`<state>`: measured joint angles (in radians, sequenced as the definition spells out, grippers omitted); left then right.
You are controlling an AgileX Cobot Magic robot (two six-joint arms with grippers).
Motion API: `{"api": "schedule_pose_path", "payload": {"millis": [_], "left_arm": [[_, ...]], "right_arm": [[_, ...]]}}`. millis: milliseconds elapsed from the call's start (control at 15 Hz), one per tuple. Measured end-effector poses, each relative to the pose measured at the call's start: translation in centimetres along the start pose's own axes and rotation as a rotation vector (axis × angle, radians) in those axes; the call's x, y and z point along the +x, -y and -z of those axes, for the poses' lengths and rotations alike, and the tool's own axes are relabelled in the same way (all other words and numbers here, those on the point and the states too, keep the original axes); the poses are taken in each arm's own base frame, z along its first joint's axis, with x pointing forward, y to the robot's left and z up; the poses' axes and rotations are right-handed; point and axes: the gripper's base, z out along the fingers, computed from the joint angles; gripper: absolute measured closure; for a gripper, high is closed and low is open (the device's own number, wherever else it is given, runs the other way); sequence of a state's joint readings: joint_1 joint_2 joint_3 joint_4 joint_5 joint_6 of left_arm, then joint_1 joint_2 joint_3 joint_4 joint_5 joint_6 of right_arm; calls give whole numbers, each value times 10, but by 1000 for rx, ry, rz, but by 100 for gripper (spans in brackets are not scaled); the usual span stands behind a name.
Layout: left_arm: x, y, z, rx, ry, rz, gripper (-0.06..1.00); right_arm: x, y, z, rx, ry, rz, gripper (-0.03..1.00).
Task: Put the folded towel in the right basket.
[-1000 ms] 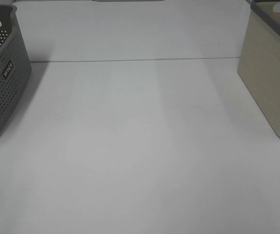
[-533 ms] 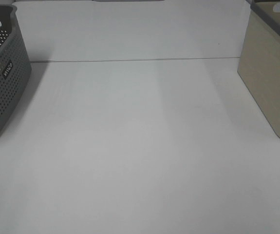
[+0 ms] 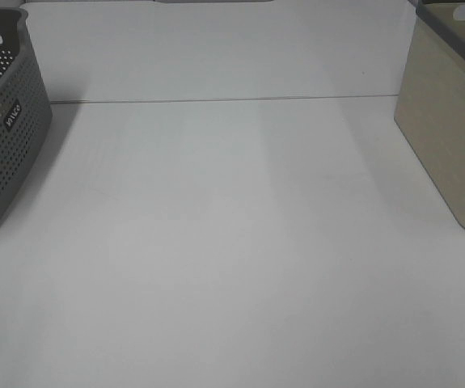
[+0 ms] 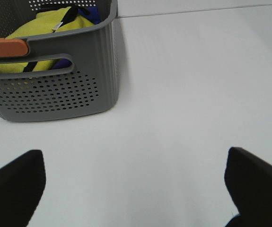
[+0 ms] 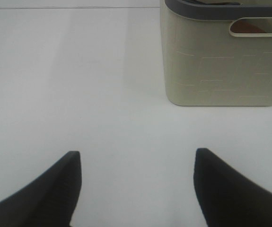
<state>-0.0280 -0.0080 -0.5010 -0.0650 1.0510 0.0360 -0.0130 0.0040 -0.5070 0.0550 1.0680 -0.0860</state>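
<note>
The right basket [image 3: 446,137] is beige with a dark grey rim and stands at the table's right edge. It also shows in the right wrist view [image 5: 221,71]; something brownish shows through its handle slot. No folded towel lies on the table in any view. My right gripper [image 5: 136,153] is open and empty over bare table, short of the beige basket. My left gripper [image 4: 135,156] is open and empty, short of the grey perforated basket [image 4: 55,94]. Neither gripper shows in the exterior high view.
The grey perforated basket [image 3: 6,137] stands at the table's left edge. It holds a yellow cloth [image 4: 41,28] and a bit of blue cloth, and has an orange handle pad [image 4: 5,47]. A seam line [image 3: 216,99] crosses the white table at the back.
</note>
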Motion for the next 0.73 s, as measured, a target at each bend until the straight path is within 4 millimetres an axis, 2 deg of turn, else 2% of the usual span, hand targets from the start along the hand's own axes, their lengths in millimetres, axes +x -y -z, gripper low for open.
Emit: {"api": "schedule_pose_path", "payload": {"millis": [733], "left_arm": [[0,0,0,0,0,0,-3]], "right_arm": [[0,0,0,0,0,0,32]]}}
